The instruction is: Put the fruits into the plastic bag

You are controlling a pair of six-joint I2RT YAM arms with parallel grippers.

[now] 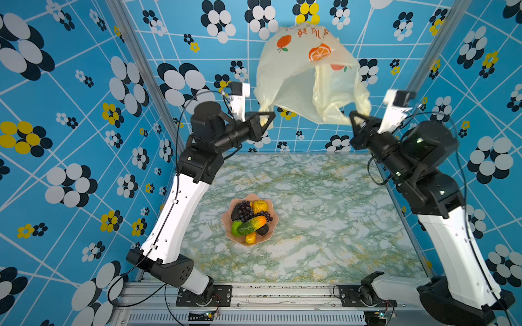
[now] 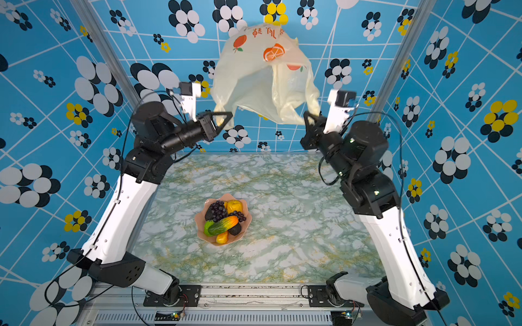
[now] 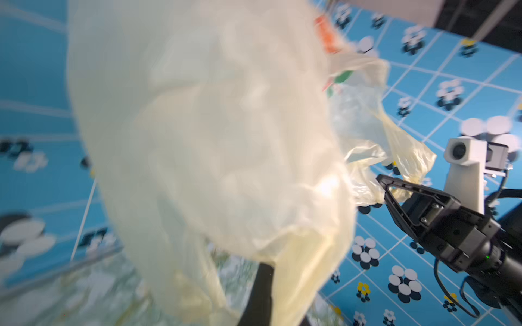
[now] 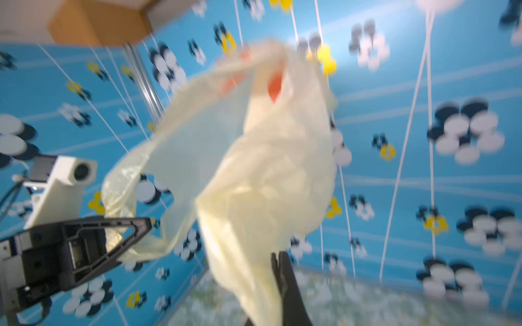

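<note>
Grip on the left: one handle of the plastic bag [image 1: 299,73] is pinched by the clenched left gripper [image 1: 267,120], which is raised high above the table [image 1: 324,211].
Fruits [image 1: 250,218]: all are piled in the pink bowl [image 1: 240,241] on the table, left of the middle and well apart from the bag; none is bagged yet.
Bag: it is held in the air between the two grippers, and its body is billowed up above them against the back wall; it is blurred in both wrist views.
Grip on the right: the other handle is clamped by the right gripper [image 1: 355,120], about level with the left one.
Step in hand: judged to be the opening of the bag by its handles, before any fruit is picked.
Next move: the bag is probably to be lowered near the bowl with its mouth kept wide; one handle must then be released so that a gripper is freed for the fruits.
</note>
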